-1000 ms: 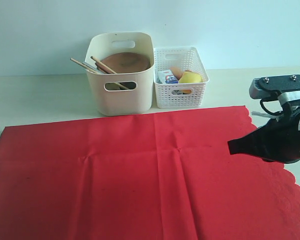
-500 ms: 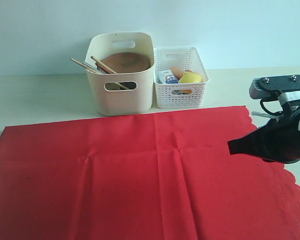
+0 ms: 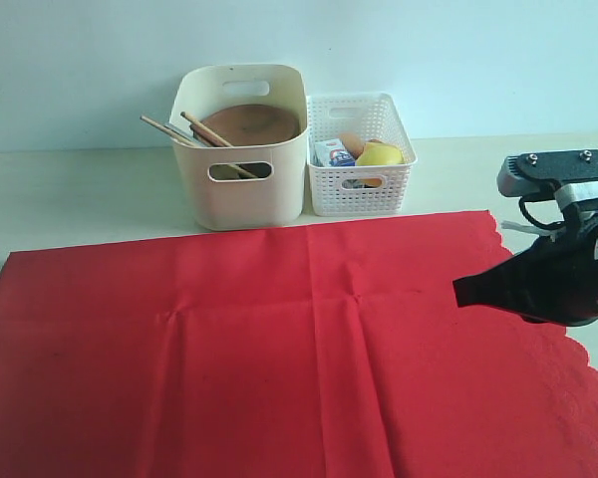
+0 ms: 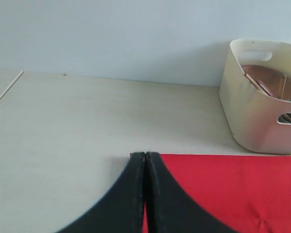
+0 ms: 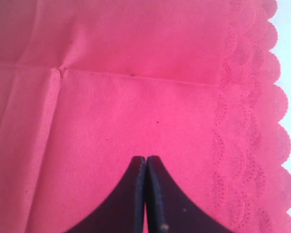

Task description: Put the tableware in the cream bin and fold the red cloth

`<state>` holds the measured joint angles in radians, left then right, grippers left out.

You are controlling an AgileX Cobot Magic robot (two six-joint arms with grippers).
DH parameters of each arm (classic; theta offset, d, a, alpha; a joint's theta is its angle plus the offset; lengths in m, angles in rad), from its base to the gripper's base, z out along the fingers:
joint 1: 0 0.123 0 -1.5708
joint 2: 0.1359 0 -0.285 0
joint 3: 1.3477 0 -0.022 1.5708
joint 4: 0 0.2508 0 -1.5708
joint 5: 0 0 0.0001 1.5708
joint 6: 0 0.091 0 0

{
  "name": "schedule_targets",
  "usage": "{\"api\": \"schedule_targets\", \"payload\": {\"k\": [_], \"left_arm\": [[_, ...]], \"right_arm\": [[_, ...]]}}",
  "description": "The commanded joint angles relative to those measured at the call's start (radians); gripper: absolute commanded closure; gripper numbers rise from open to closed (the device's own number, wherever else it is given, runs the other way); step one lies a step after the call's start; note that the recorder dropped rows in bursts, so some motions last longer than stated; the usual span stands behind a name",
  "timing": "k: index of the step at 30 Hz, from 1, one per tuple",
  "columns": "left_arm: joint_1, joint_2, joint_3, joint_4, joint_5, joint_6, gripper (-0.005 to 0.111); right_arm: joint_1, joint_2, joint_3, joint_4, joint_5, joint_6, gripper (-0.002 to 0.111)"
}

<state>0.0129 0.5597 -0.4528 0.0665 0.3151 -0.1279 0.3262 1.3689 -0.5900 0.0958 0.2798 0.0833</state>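
well, left gripper (image 4: 145,156) at the red cloth's (image 3: 279,339) 10 o'clock corner, right gripper (image 5: 146,159) over its 3 o'clock edge, both closed, empty; i'd part them and pinch matching corners.

The pale table (image 3: 70,189) carries three things. The red cloth (image 3: 239,349) lies spread flat over its near part, with faint creases crossing it and its scalloped edge to the right. Its near edge runs out of view, so it may overhang. At the cloth's far edge stands the cream bin (image 3: 241,199), upright. The white lattice basket (image 3: 359,194) stands just beside the bin on its right.
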Motion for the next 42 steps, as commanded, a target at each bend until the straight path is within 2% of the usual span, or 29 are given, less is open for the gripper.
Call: {"api": "schedule_targets", "payload": {"k": [1, 11, 15, 19, 23, 31, 34, 38, 42], "left_arm": [[-0.006, 0.004, -0.007, 0.003, -0.068, 0.0, 0.106], [-0.006, 0.014, 0.021, 0.0, -0.085, -0.011, 0.106], [-0.006, 0.063, 0.039, -0.055, -0.016, -0.018, 0.106], [-0.006, 0.161, 0.013, -0.136, 0.067, -0.007, 0.106], [-0.006, 0.28, -0.028, -0.146, 0.117, -0.005, 0.106], [-0.006, 0.588, -0.133, -0.248, 0.186, 0.058, 0.105], [-0.006, 0.698, -0.165, -0.325, 0.204, 0.147, 0.099], [-0.001, 0.838, -0.229, -0.429, 0.256, 0.293, 0.085], [0.014, 0.943, -0.306, -0.409, 0.339, 0.315, 0.068]], "right_arm": [[-0.001, -0.004, 0.005, 0.008, -0.008, -0.001, 0.108], [-0.001, -0.004, 0.005, 0.007, 0.0, -0.001, 0.108], [-0.001, -0.004, 0.005, 0.002, 0.0, -0.001, 0.108], [-0.001, -0.004, 0.005, 0.002, 0.0, -0.001, 0.108], [-0.001, -0.004, 0.005, 0.002, 0.002, -0.001, 0.108], [-0.001, -0.004, 0.005, 0.002, 0.002, -0.001, 0.108], [-0.001, -0.004, 0.005, 0.0, 0.002, -0.001, 0.108], [-0.001, -0.004, 0.005, 0.0, 0.002, -0.001, 0.108], [-0.001, -0.004, 0.005, 0.0, 0.002, -0.003, 0.108]]}}
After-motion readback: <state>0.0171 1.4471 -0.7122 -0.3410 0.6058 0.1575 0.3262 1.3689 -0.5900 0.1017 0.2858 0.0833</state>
